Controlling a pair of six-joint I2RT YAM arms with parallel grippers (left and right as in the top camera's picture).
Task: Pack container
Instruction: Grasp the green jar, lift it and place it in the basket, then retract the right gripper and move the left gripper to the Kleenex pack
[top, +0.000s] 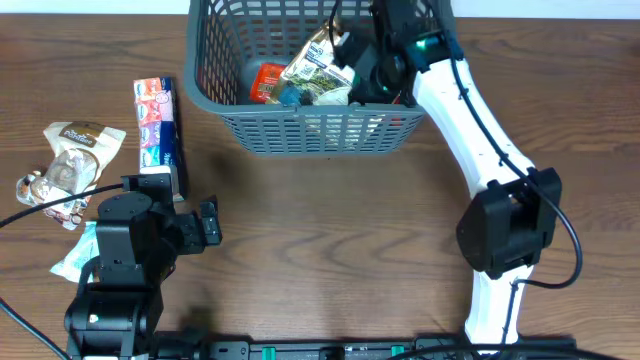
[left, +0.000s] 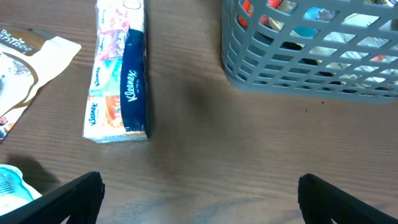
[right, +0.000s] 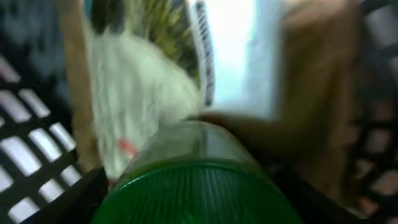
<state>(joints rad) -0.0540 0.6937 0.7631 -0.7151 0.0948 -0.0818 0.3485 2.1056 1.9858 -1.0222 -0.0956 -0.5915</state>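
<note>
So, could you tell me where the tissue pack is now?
Overhead, the tissue pack lies flat on the left, between the basket and a brown pouch.

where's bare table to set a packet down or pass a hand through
Widest bare patch: table centre, bordered by the container, tissue pack and right arm. Also bare right of that arm. Crowded: left edge around the brown packet, and inside the container.

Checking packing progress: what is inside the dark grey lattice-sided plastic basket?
Inside the dark grey lattice-sided plastic basket, a red packet, a blue item and a green-and-white pouch show. The right arm covers the basket's right side; anything under the packets is hidden.
</note>
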